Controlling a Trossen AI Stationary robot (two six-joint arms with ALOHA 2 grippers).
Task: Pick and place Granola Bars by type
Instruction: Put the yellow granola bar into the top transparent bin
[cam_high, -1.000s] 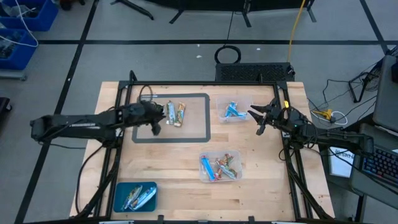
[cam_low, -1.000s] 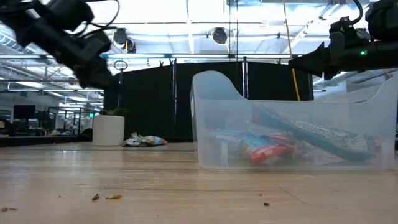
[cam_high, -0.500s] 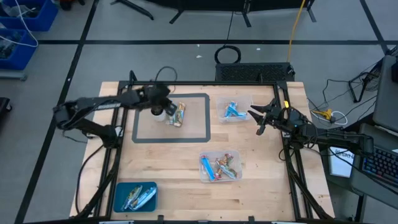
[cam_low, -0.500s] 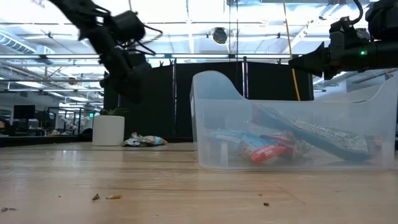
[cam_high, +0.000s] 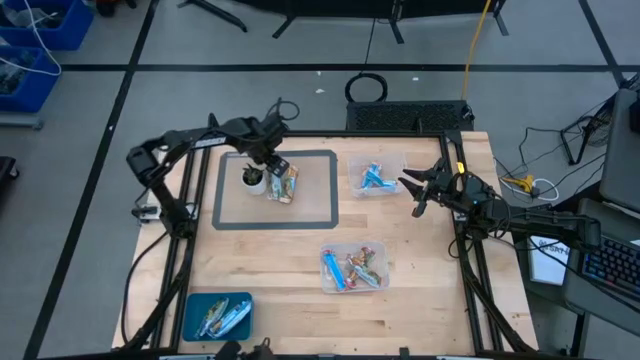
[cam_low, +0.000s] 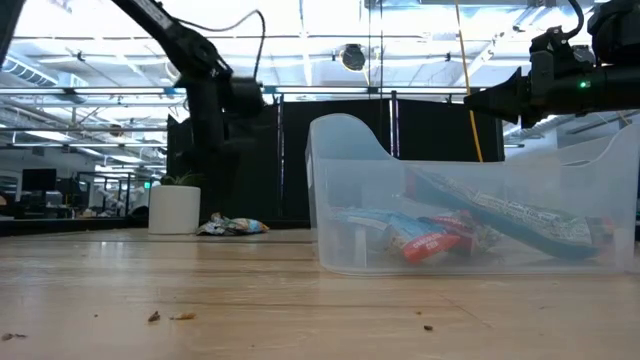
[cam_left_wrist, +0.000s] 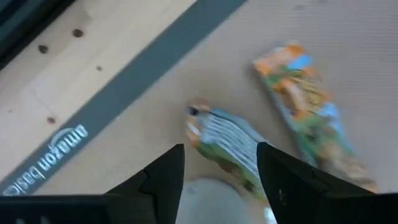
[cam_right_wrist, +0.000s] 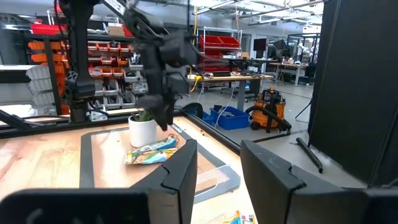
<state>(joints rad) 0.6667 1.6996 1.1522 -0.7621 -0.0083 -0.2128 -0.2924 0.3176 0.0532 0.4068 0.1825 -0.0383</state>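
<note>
Wooden table (cam_high: 270, 270) with a grey-bordered mat (cam_high: 318, 190) at its far left, where two granola bars (cam_high: 283, 183) lie side by side, touching a small white plant pot (cam_high: 253, 178). Over them hangs the left gripper (cam_high: 270, 160), its fingers (cam_left_wrist: 163, 180) spread apart with nothing between them; one bar (cam_left_wrist: 227, 142) shows in the gap below. More bars fill a clear tub (cam_high: 354, 268) near the table's middle, a second clear tub (cam_high: 377, 177) at the far right, and a blue tray (cam_high: 217, 315) at the near left corner. Beside the far tub waits the right gripper (cam_high: 414, 190), fingers (cam_right_wrist: 180, 171) parted and apparently empty.
</note>
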